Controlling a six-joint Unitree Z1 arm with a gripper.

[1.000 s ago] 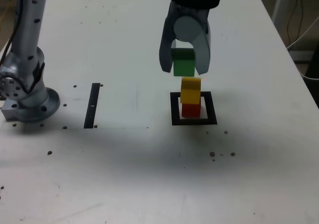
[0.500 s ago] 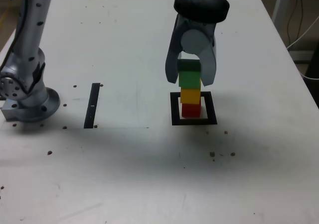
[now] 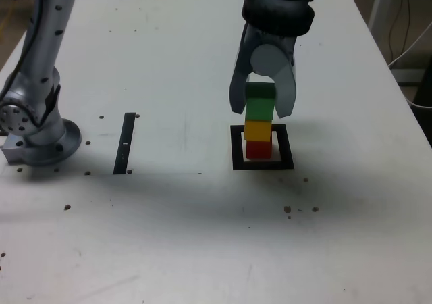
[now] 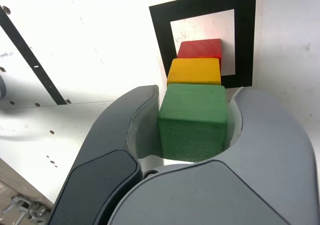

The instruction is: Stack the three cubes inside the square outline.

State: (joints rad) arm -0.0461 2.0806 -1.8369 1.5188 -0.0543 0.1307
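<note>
White table (image 3: 169,230) | jaws (image 3: 263,105): gripping green cube (image 3: 260,103) (snugly) | yellow cube (image 3: 258,130) above red (image 3: 258,150)

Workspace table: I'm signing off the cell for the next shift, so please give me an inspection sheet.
Surface: pale tabletop, dark specks
Job's things: red cube inside black square outline, yellow cube on it; green cube above, contact with yellow unclear
Clutter: nothing seen; narrow black strip lies flat
Gripper: closed on green cube
Cables: white cable, exterior view's right
Surroundings: metal fitting beyond table edge
</note>
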